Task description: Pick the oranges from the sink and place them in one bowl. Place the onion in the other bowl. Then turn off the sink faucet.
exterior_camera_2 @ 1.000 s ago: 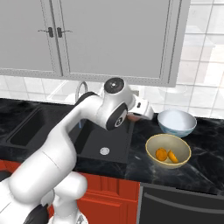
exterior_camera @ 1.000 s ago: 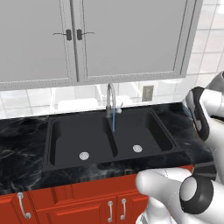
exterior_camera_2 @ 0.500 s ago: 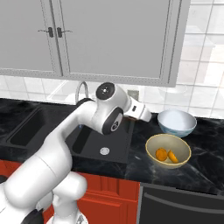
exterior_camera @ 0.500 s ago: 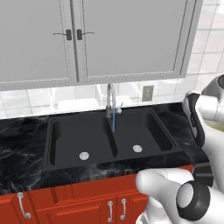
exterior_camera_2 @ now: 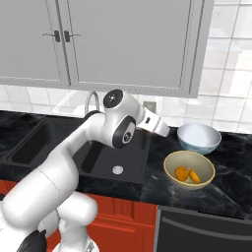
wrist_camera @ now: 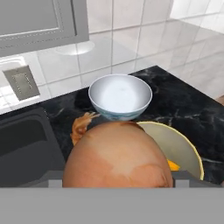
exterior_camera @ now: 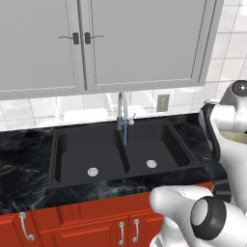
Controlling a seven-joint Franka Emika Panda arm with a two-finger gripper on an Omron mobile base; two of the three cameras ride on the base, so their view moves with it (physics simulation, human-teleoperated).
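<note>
Tool (wrist_camera: 117, 181) gripping onion (wrist_camera: 118, 155) wide across its middle, just short of pale blue-white bowl (wrist_camera: 120, 97); round, papery-slick, likely to roll.

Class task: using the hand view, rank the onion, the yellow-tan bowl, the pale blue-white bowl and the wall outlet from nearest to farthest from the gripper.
1. Onion, right at the gripper.
2. Yellow-tan bowl, just beyond, right.
3. Pale blue-white bowl, behind it.
4. Wall outlet, on the backsplash, left.

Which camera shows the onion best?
The hand view: the onion sits big and close, right in front of the camera, in front of the two bowls. In the right base view the arm's hand hides it. The left base view looks at the sink instead.
</note>
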